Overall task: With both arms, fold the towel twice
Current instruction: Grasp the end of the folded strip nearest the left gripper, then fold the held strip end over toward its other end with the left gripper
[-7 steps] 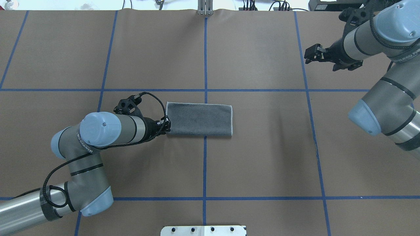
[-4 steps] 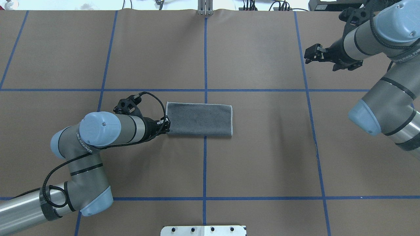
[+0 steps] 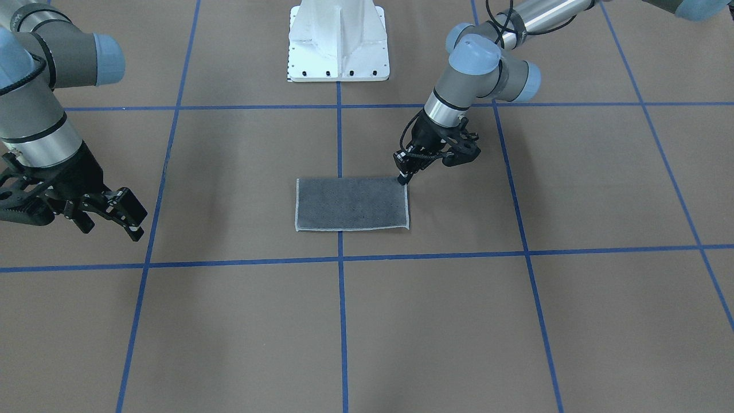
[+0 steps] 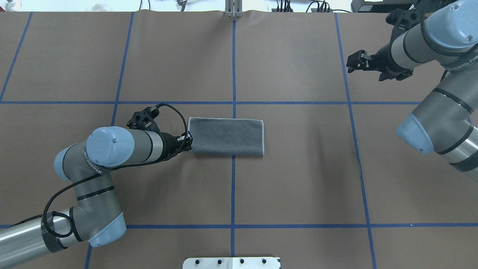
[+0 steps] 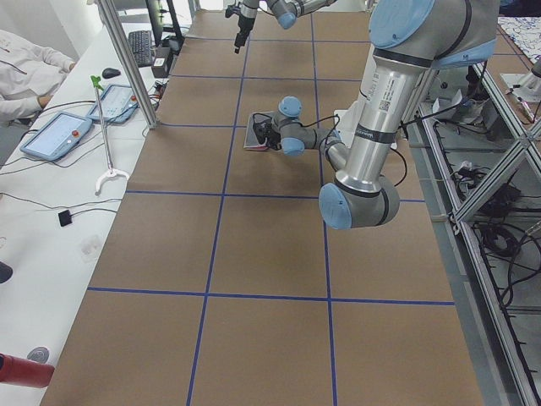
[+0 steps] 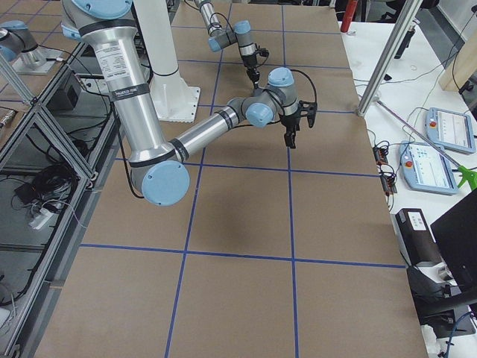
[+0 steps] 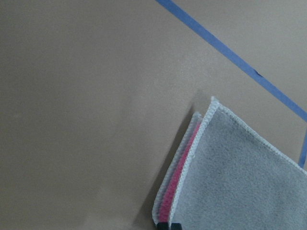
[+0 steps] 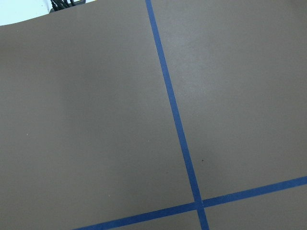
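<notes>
Slightly back from a second ago, the left claw (image 3: 402, 178) stays pinched on the once-folded towel (image 4: 226, 136), which has slid along, stretching flat away from it, likely starting the second fold. The right claw (image 4: 351, 63) hangs open, empty, far across the tabletop (image 4: 298, 186).

Nubby matt terry towel (image 4: 226, 136), smooth matt brown paper table cover (image 4: 298, 186), blue tape lines (image 4: 233, 67)

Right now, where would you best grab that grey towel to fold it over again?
A corner of a short edge, from outside that edge. The towel lies flat in two layers, so only the stacked rims give fingers a lip; the left gripper sits at one such corner.
</notes>
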